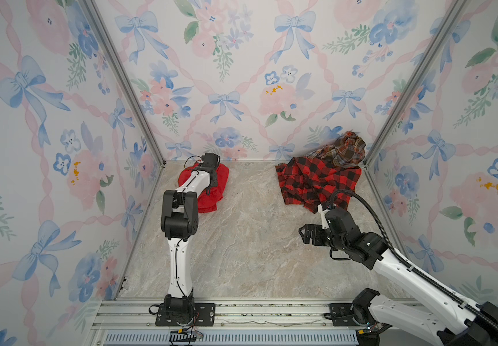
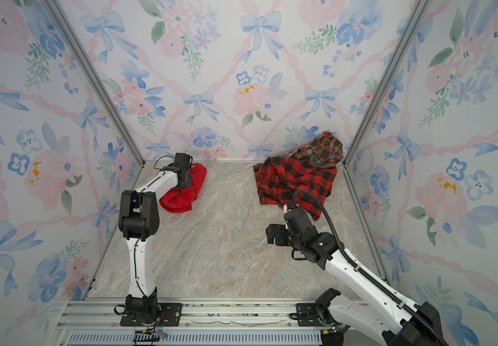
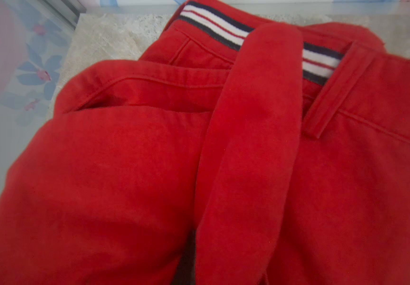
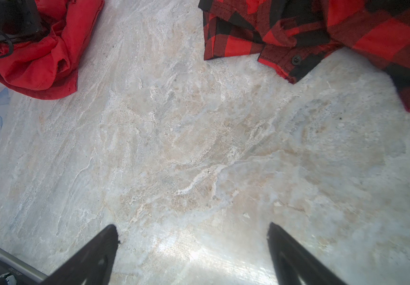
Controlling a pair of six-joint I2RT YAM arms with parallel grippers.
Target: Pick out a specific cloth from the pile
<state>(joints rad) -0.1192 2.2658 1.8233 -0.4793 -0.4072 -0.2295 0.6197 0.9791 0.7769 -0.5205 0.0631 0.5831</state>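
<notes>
The cloth [image 1: 221, 179] [image 2: 179, 202], plain bright red, lies bunched at the back left of the marble table, well apart from the pile. Up close the cloth [image 3: 125, 160] fills the left wrist view, its white, black and red striped trim [image 3: 214, 27] at the far edge. My left gripper [image 1: 211, 187] [image 2: 181, 187] is pressed down into it and red folds hide the jaws. The pile sits in the back right corner: a red-and-black check shirt [image 1: 316, 182] [image 2: 295, 179] [image 4: 384, 37] with a brown plaid shirt [image 1: 343, 149] [image 2: 325, 149] on top. My right gripper [image 1: 304, 236] [image 2: 271, 235] [image 4: 191, 229] hovers open over bare table, holding nothing.
Floral-papered walls with aluminium corner posts [image 1: 128, 90] [image 1: 397, 119] close in the table [image 1: 256, 254] on three sides. A metal rail [image 1: 271, 311] carrying both arm bases runs along the front edge. Bare marble separates the red cloth [image 4: 43, 61] from the pile.
</notes>
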